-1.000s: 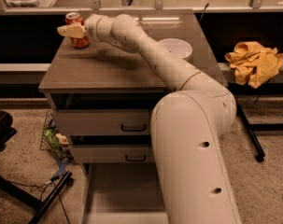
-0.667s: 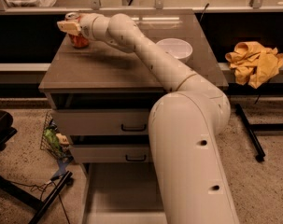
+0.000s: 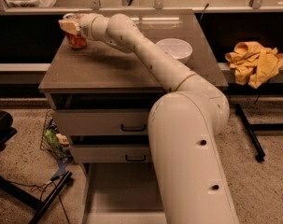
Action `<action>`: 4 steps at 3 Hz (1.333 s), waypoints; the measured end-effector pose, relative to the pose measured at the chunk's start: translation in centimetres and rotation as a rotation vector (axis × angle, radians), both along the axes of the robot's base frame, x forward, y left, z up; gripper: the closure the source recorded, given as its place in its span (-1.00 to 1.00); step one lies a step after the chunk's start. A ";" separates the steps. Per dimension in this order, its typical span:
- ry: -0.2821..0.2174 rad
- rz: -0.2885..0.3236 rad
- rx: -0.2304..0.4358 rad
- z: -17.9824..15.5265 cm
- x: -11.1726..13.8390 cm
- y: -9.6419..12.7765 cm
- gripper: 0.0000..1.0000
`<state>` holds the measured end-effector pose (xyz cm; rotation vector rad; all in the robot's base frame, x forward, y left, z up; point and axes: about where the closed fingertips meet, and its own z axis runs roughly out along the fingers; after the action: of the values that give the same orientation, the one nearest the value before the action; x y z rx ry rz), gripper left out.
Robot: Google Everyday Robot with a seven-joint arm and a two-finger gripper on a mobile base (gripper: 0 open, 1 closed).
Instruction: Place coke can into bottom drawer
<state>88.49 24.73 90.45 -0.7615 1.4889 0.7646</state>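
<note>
The coke can (image 3: 77, 40), red with white lettering, stands at the far left corner of the grey cabinet top (image 3: 113, 69). My gripper (image 3: 70, 25) reaches across the cabinet and sits over the can's top, its tan fingers (image 3: 66, 25) shut on the can. The can still rests on the cabinet top. The bottom drawer (image 3: 117, 190) is pulled out at the foot of the cabinet, showing a plain grey floor. My arm (image 3: 187, 139) hides its right part.
A white bowl (image 3: 174, 48) sits on the cabinet's right side. Two upper drawers with black handles (image 3: 133, 128) are shut. A yellow cloth (image 3: 255, 62) lies on the ledge to the right. A wire basket with green packaging (image 3: 53, 139) and a black chair base (image 3: 19, 190) stand on the left.
The gripper has stayed at the can's top, shifting only slightly. The can has not visibly moved.
</note>
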 end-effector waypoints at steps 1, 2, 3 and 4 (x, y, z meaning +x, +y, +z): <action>0.001 0.003 0.000 -0.1 -0.1 0.3 1.00; 0.001 0.004 0.000 -0.1 -0.1 0.3 1.00; -0.016 0.016 0.007 2.5 -0.6 -0.7 1.00; -0.077 0.012 0.009 8.6 -3.4 -5.1 1.00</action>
<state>85.04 19.67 99.06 -0.7853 1.4120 0.7422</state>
